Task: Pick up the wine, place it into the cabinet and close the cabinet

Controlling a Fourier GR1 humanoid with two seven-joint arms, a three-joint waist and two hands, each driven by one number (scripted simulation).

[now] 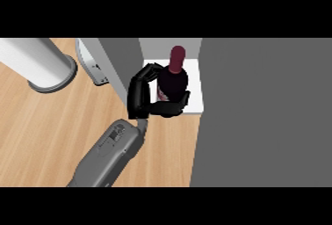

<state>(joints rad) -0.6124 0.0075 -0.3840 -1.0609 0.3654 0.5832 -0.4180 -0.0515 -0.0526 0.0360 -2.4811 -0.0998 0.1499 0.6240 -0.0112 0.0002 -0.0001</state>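
The wine bottle is dark with a dark red neck. It stands upright on the white floor of the open grey cabinet. My left hand reaches in from the lower left and is shut on the bottle. Its fingers curl round the bottle's left side, and the thumb crosses in front of the base, hiding the lower part. A light grey cabinet door stands swung open, left of the cabinet's side wall. My right hand does not show.
A tall white cylinder on a grey base stands on the wooden floor at the upper left. The cabinet's broad grey surface fills the right side of the view and hides what lies behind it.
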